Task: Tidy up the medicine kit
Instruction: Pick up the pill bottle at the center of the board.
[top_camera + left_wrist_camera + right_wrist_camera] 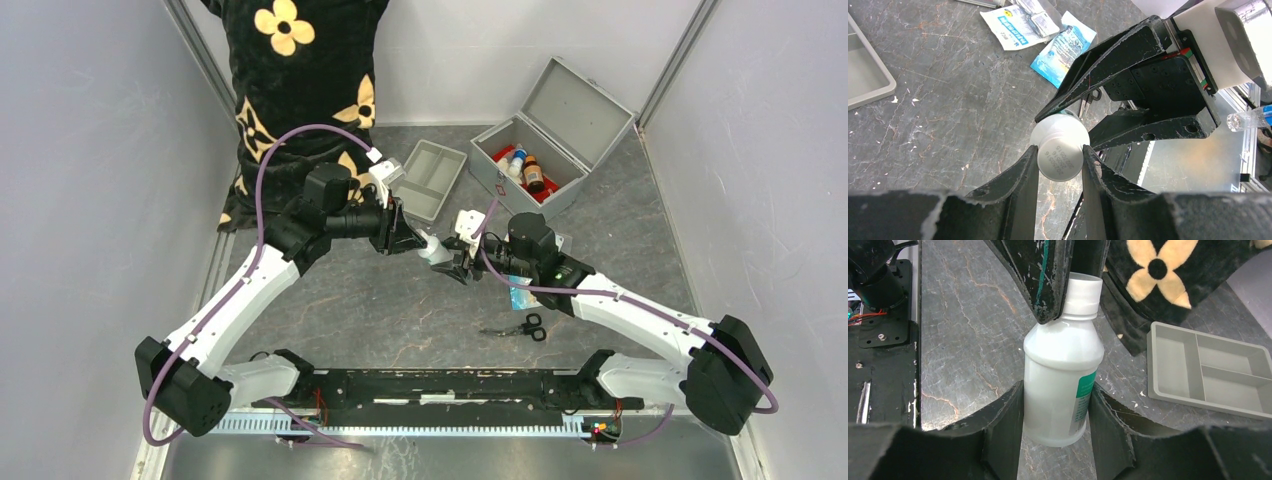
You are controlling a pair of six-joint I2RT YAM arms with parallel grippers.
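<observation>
The rectangular silver-grey metal medicine kit (582,108) stands on the dark marbled tabletop (400,310), well beyond both sets of jaws and off to their right. Its hinged lid is thrown back, and small bottles and something red lie inside. Neither set of jaws touches it.

A white plastic bottle (436,250) (1060,145) (1063,375) is held between the two. The left jaws are partly closed and clamped on its white cap. The right jaws press against both sides of its body, beside the green-printed label.

A shallow grey plastic divided tray (432,178) (1208,370) sits just beyond the left jaws, between them and the kit. Blue-and-white sachets (520,292) (1063,47) lie beside the right jaws. Black-handled scissors (522,327) lie on the near side of the right jaws.
</observation>
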